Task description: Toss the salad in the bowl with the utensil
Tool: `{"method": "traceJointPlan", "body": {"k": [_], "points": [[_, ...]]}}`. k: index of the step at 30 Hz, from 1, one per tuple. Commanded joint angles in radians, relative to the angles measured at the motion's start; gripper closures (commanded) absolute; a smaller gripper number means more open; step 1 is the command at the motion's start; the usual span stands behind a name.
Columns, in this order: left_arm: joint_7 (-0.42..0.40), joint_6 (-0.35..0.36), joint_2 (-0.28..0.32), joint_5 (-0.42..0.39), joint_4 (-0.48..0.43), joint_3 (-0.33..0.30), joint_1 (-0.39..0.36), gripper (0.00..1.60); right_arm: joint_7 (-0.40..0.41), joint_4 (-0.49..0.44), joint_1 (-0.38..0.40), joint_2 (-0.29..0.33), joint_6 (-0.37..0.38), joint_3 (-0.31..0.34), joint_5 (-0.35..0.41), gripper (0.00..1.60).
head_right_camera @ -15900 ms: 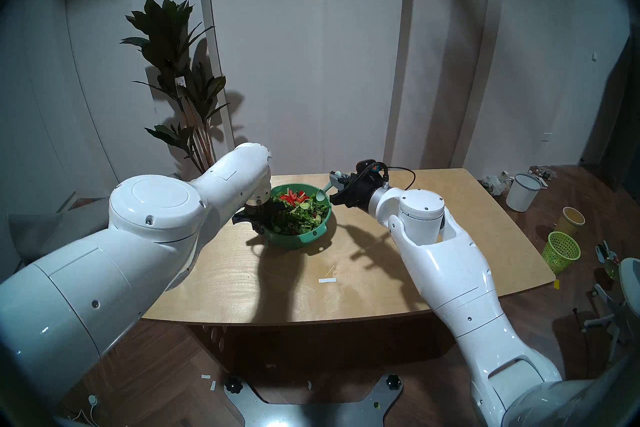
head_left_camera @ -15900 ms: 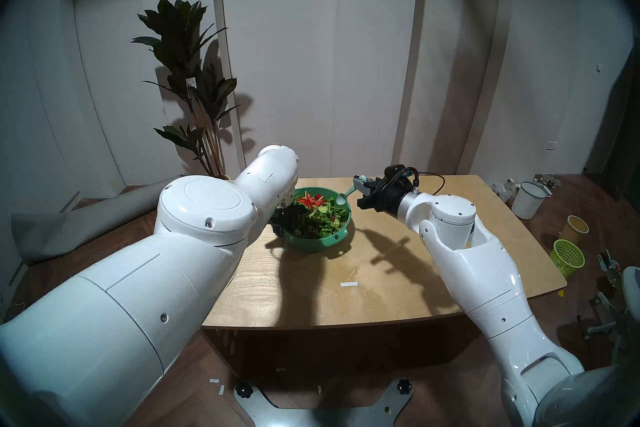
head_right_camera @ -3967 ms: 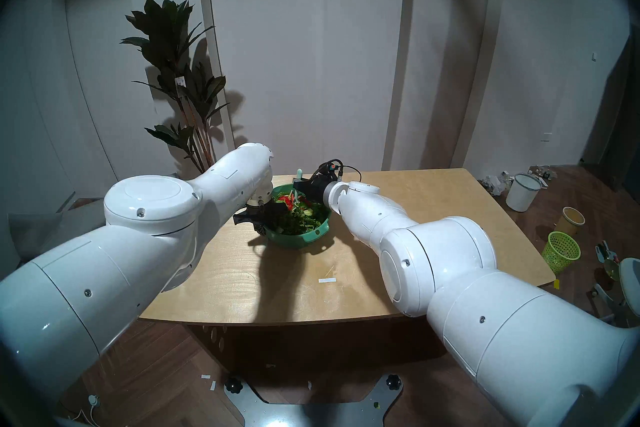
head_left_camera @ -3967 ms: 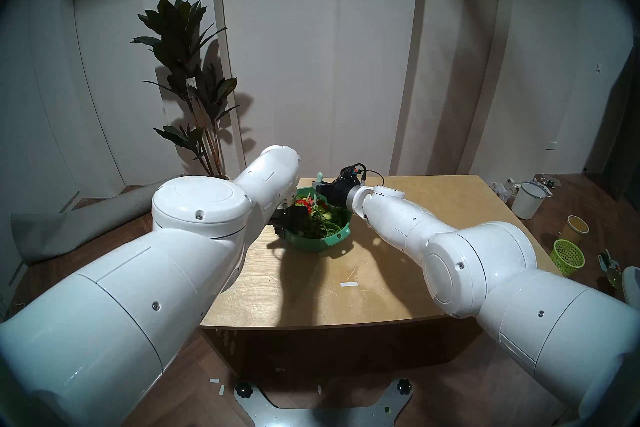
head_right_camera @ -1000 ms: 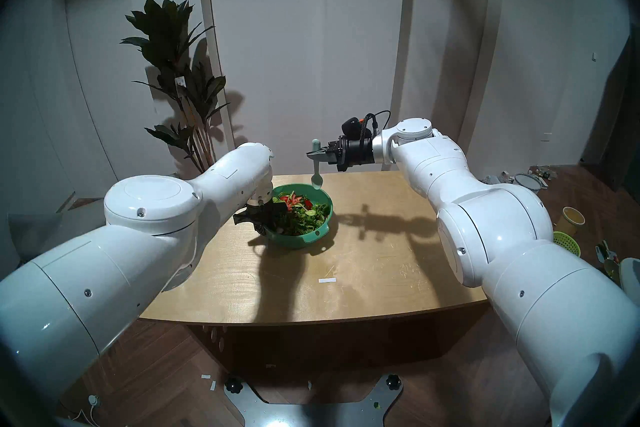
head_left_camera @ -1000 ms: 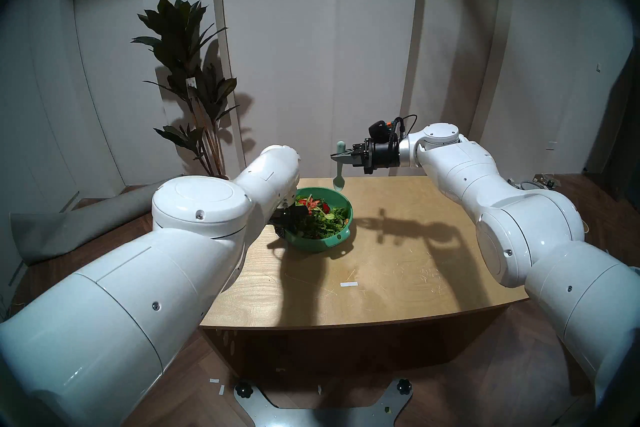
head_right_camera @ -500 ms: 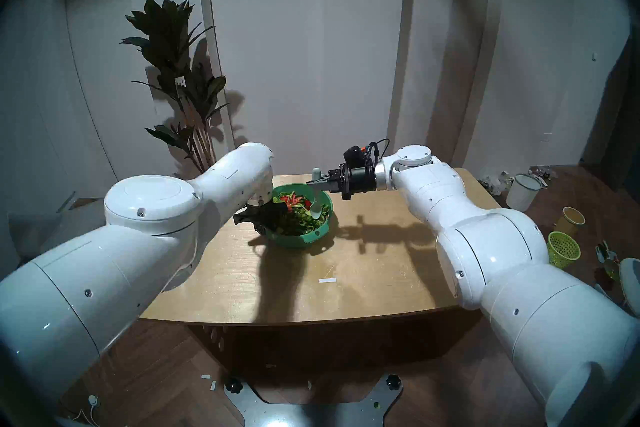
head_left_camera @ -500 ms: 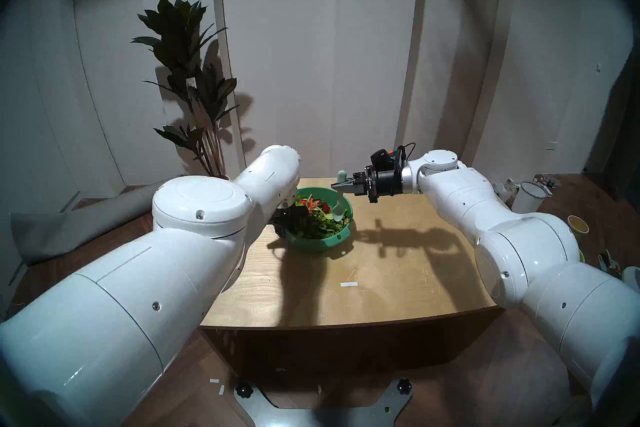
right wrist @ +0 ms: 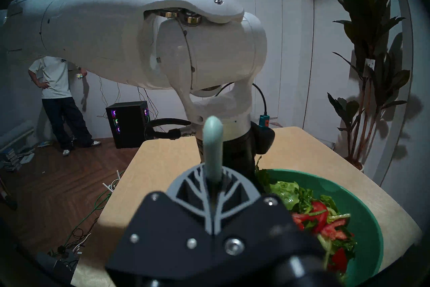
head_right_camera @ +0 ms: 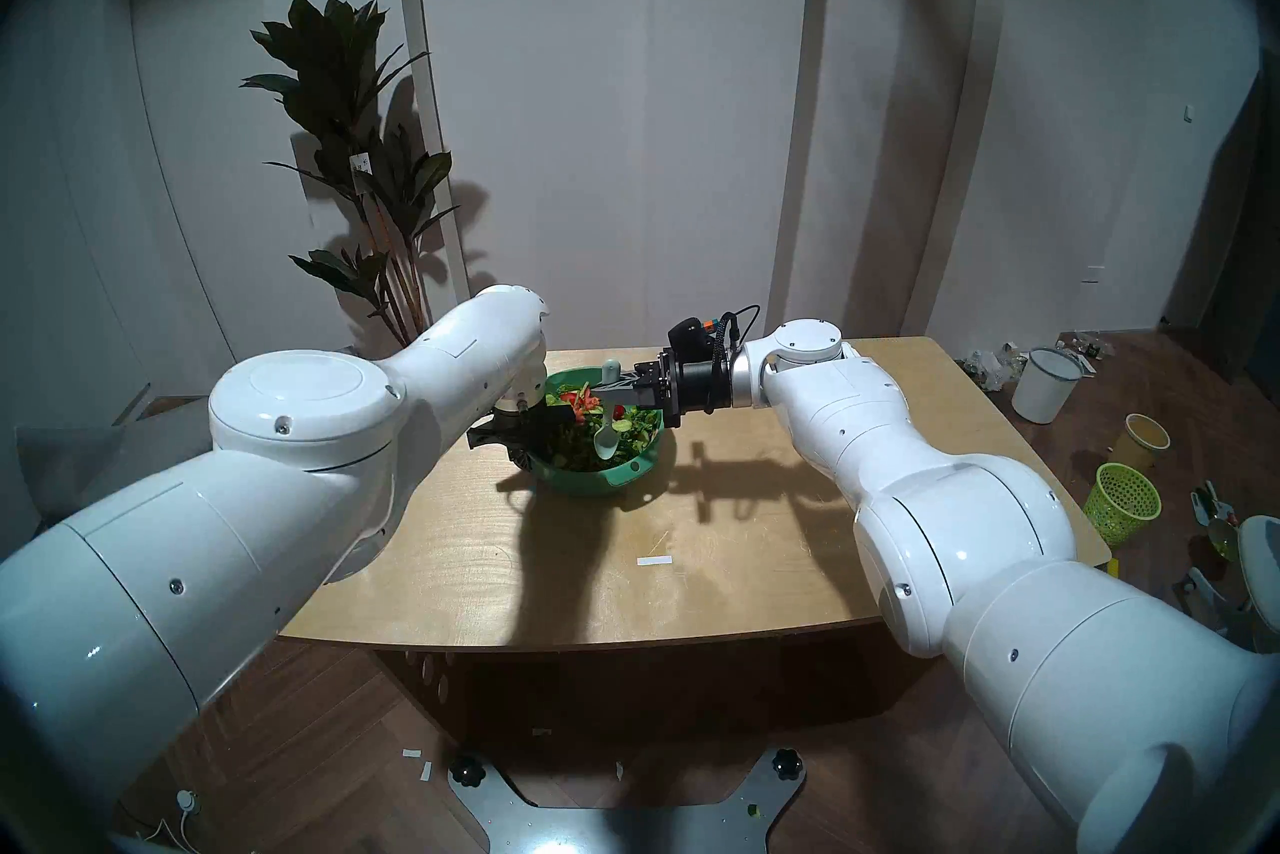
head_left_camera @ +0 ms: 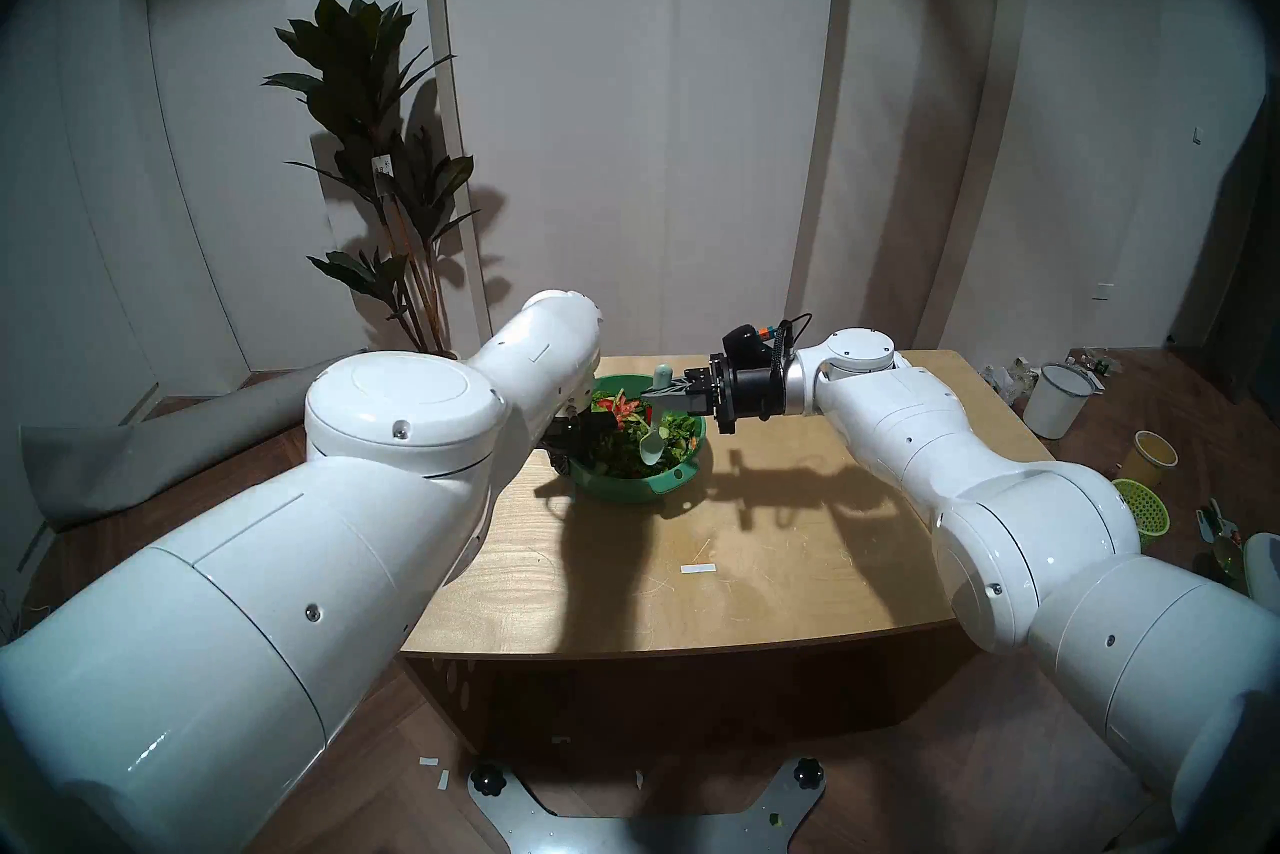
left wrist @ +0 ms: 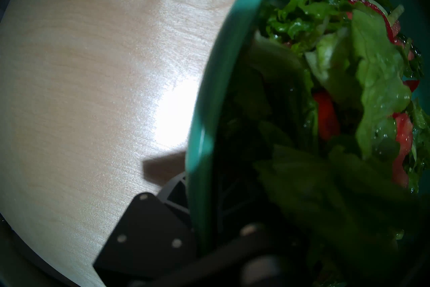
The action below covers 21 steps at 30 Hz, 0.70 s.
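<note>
The green bowl [head_left_camera: 682, 475] stands on the wooden table [head_left_camera: 762, 554], filled with salad [head_left_camera: 616, 454] of lettuce and red tomato. My left gripper [head_left_camera: 573, 438] is shut on the bowl's left rim [left wrist: 200, 116], one finger [left wrist: 172, 187] outside the wall and the other inside among the leaves [left wrist: 372, 70]. My right gripper [head_left_camera: 658, 401] reaches in level from the right, shut on the pale mint spoon [head_left_camera: 651, 449]. The spoon handle [right wrist: 213, 144] stands nearly upright. Its head hangs down at the salad's surface [head_right_camera: 605, 446]; I cannot tell whether it touches.
A potted plant [head_left_camera: 388, 139] stands behind the table's left corner. On the floor at the right are a white bucket [head_left_camera: 1056, 402], a yellow cup [head_left_camera: 1155, 456] and a lime mesh basket [head_left_camera: 1146, 506]. A white strip [head_left_camera: 697, 568] lies on the table. A person [right wrist: 55, 93] stands beyond.
My right gripper has come down and moved left with the spoon, from above the bowl's far right rim to over the salad. The left gripper and the bowl have not moved.
</note>
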Motion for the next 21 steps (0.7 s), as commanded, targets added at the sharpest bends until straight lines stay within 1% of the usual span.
{"method": "traceJointPlan", "body": {"k": [1,10,15,21], "points": [[0.006,0.005,-0.010,0.000,0.009,0.001,0.029,1.60,-0.001,-0.044,-0.052,-0.022,-0.013,0.001,0.024,1.60],[0.006,0.005,-0.011,0.002,0.009,0.001,0.030,1.60,-0.001,-0.087,-0.121,-0.014,-0.041,-0.015,0.019,1.60],[0.005,0.005,-0.011,0.003,0.009,0.001,0.029,1.60,-0.001,-0.125,-0.155,-0.005,-0.075,-0.053,0.000,1.60],[0.005,0.005,-0.011,0.004,0.009,0.001,0.029,1.60,-0.001,-0.188,-0.172,0.016,-0.129,-0.101,-0.026,1.60]]}}
